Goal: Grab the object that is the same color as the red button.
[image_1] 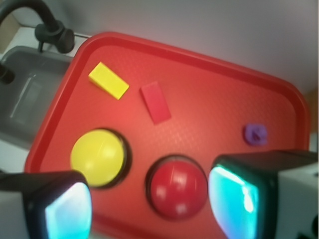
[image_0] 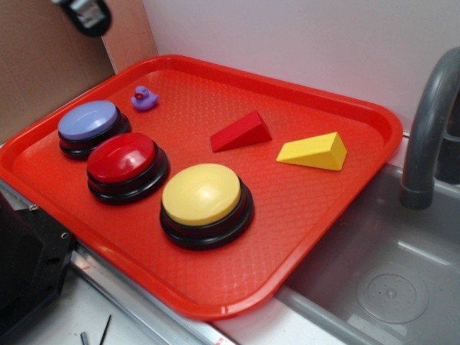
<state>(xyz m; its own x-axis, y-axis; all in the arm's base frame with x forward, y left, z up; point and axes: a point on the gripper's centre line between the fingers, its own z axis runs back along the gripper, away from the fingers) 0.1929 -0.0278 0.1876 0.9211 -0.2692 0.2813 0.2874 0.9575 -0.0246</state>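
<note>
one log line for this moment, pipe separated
phase: approach | hand: open, high above red button, holding nothing | target: red wedge block untouched on red tray, beside yellow wedge

Probably a toy kitchen: sink (image_0: 388, 287), faucet (image_0: 428, 129).

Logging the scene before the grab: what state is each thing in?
gripper: open, empty, above the buttons
red wedge: lying free on the tray
yellow wedge: lying free beside it
red button: not pressed
yellow button: not pressed
purple button: not pressed
purple duck: upright
</note>
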